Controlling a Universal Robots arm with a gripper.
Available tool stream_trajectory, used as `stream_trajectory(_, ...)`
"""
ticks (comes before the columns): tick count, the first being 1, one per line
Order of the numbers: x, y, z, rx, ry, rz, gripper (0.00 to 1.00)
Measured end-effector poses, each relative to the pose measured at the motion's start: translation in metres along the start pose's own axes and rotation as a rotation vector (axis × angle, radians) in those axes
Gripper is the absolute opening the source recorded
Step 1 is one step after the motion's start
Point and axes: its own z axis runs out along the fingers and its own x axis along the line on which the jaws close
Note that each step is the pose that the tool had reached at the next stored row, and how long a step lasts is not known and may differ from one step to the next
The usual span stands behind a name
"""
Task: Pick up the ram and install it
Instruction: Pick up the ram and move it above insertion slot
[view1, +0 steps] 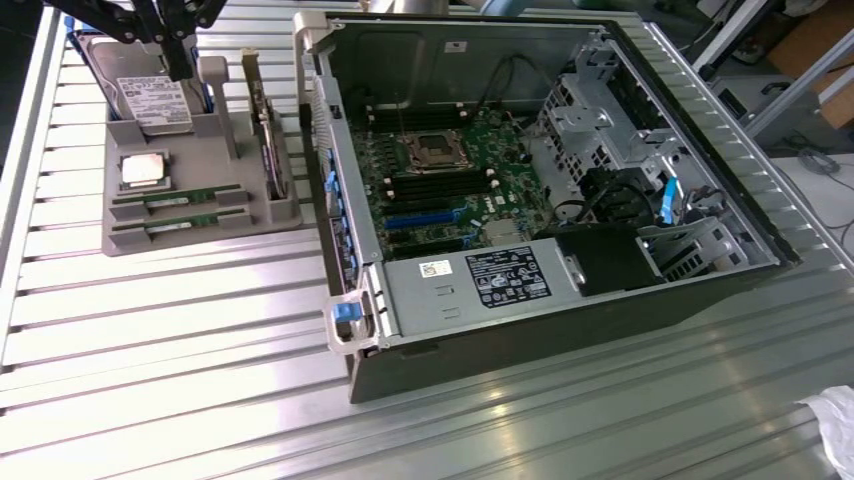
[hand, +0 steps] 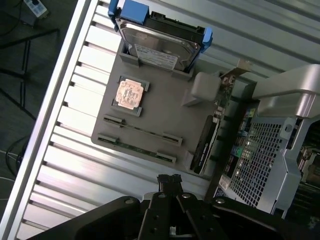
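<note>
Gripper with jaws closed on nothing, held above the grey holder tray at the exterior view's left, two ram sticks seated in its near slots, open computer case just to the right.

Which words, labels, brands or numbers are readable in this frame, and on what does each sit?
No text can be read out here.
White label on the silver hard drive: printed lines, not legible.
Black label on the grey power supply box: white print, not legible.
Small white sticker beside it: not legible.
Small white label on each thin green ram stick: not legible.
</note>
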Motion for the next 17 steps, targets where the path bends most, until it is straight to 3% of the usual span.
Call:
stream_trajectory(13, 0.0000, 0.0000, 0.0000, 0.0170, 0.0093, -0.078, 0.11)
stream_trajectory(17, 0.0000, 0.0000, 0.0000, 0.0196, 0.0112, -0.109, 0.11)
